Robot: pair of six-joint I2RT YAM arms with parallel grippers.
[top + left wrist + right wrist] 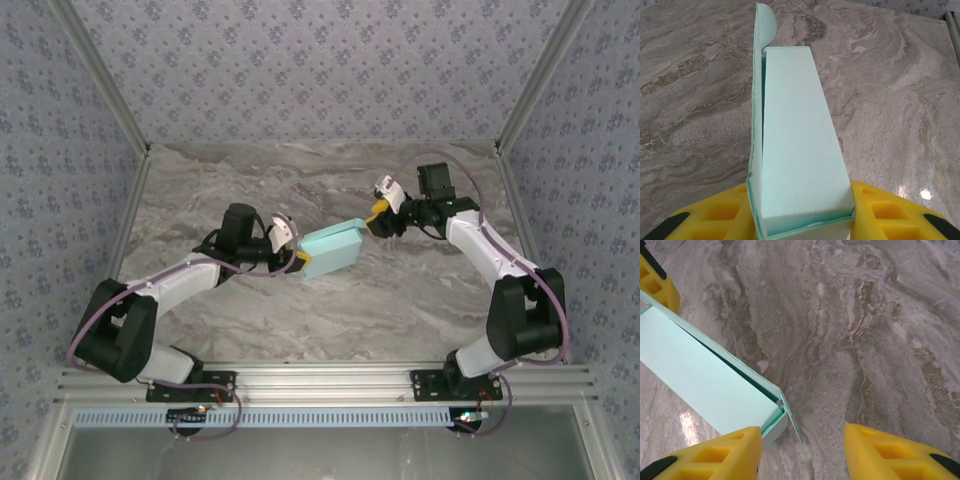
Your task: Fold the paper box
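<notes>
1. Since the paper box lies mid-table with its long axis running straight from one gripper to the other, everything below is placed against the box.
2. Left gripper is at the box's near-left end. In the left wrist view its yellow fingers sit on both sides of that end, clamped on the box.
3. Right gripper is at the box's opposite, far-right end, jaws apart, nothing held.
4. Key relation, from the right wrist view: the box's end corner sits by one finger at the edge of the gap. It is not centred between the pair. Most of the gap around the right gripper is over bare marble table.
5. A thin flap edge sticks out at that corner, slightly ajar. Cannot tell if the finger is touching the box or just beside it.
6. The left wrist view shows a rounded tab standing up along one long side at the box's far end, so that end looks unclosed.
7. Judgement: the right arm is the one nearer the open end. Its next move needs a sideways shift toward the box's axis so the end flap lands between or against the fingers. The left grip only steadies the box.
8. Risk: pushing along the long axis could slide the box through the left grip or crumple the thin card.
</notes>
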